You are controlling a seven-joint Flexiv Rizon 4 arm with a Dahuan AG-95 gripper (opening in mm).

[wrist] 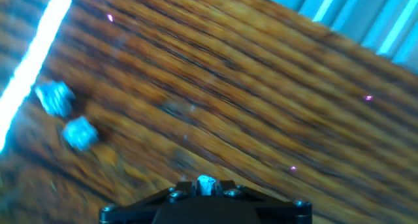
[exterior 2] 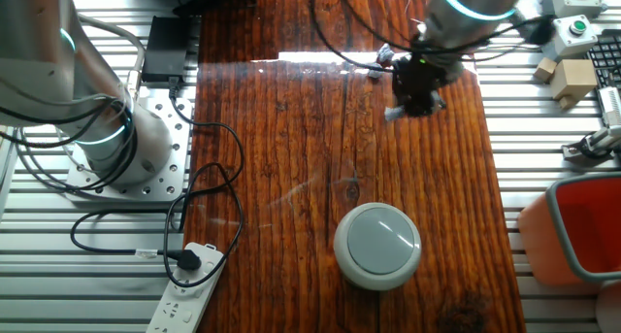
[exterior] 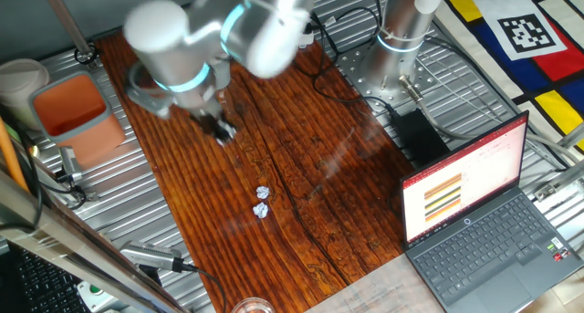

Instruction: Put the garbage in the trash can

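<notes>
Gripper: the gripper (exterior: pixel 220 128) hangs above the wooden tabletop (exterior: pixel 301 167), up-board from the loose paper; in the other fixed view (exterior 2: pixel 419 98) it sits over the far right part of the board.
Jaws: pressed together on a small bluish-white wad (wrist: pixel 206 183), which shows between the tips in the hand view; in the other fixed view a pale speck (exterior 2: pixel 393 113) shows at the tips.
Loose garbage: two crumpled wads lie on the tabletop close together, one (exterior: pixel 263 193) just above the other (exterior: pixel 261 210); the hand view shows them at its left edge (wrist: pixel 54 96) (wrist: pixel 80 132), blurred.
Trash can: the light-grey round cup (exterior 2: pixel 377 245) stands on the board, well apart from the gripper; in the first fixed view the arm hides most of it.
Other: an open laptop (exterior: pixel 474 222) rests right of the board; a rectangular bin (exterior: pixel 75 108) with an orange inside stands at the left.
</notes>
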